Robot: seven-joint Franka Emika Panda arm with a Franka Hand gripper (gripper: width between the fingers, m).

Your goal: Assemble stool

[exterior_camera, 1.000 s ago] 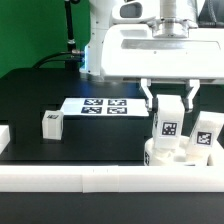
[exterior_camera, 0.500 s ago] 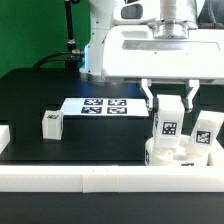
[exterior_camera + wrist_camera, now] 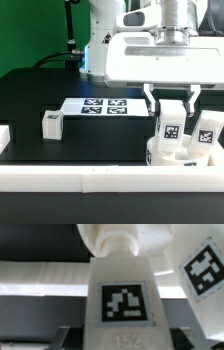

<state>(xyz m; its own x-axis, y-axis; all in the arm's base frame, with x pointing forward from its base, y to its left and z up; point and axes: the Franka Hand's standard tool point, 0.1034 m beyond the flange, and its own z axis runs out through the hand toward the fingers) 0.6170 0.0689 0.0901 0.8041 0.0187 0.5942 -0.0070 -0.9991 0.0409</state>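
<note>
My gripper [image 3: 171, 103] is shut on an upright white stool leg [image 3: 170, 126] with a square tag. The leg stands on the round white seat disc [image 3: 163, 155] at the exterior view's right. A second leg [image 3: 207, 132] leans on the seat just to the right of it. A third leg [image 3: 52, 123] lies alone on the black table at the left. In the wrist view the held leg [image 3: 125, 303] fills the middle, with tag and the number 152. The seat [image 3: 115, 241] is beyond it and the second leg [image 3: 205, 269] is beside it.
The marker board [image 3: 100, 106] lies flat at the table's middle back. A long white border bar [image 3: 90, 181] runs along the front edge, with a short white block [image 3: 4, 135] at the far left. The arm's white body hangs over the right half.
The gripper and the held leg have shifted slightly down. The second leg has shifted slightly to the right with the seat; the third leg has not moved.
</note>
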